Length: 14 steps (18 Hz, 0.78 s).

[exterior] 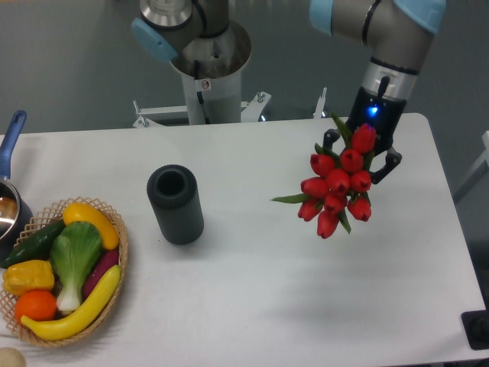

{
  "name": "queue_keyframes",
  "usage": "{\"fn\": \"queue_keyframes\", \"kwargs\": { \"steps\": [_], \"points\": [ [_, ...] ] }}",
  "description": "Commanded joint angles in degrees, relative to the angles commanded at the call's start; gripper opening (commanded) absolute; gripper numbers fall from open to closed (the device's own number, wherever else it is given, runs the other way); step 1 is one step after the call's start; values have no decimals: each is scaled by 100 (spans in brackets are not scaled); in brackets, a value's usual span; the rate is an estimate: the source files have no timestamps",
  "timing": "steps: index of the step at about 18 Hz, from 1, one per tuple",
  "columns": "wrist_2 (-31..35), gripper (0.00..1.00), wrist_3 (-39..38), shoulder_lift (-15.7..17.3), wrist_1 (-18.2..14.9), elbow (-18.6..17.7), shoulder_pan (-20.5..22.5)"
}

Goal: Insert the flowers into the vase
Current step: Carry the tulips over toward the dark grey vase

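White table (252,306), grey wall (69,61) behind, even light.

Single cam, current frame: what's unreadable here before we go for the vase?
- Stems: hidden behind the flowers; the grasp itself is not visible at the gripper.
- Vase interior: mouth is dark, depth unreadable.
- Pot: cut off by the left edge.
- Pale object at bottom left: cut off by the frame corner, unidentifiable.

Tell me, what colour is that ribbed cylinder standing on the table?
The matte ribbed cylinder vase is dark grey, almost black, seen clearly in the fixed camera view.
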Motion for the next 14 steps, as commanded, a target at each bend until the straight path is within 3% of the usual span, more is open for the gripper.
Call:
{"fn": "queue_keyframes", "kwargs": {
  "steps": [14],
  "points": [
    [-1574,4,-642,439,0,-105,-97]
  ]
}}
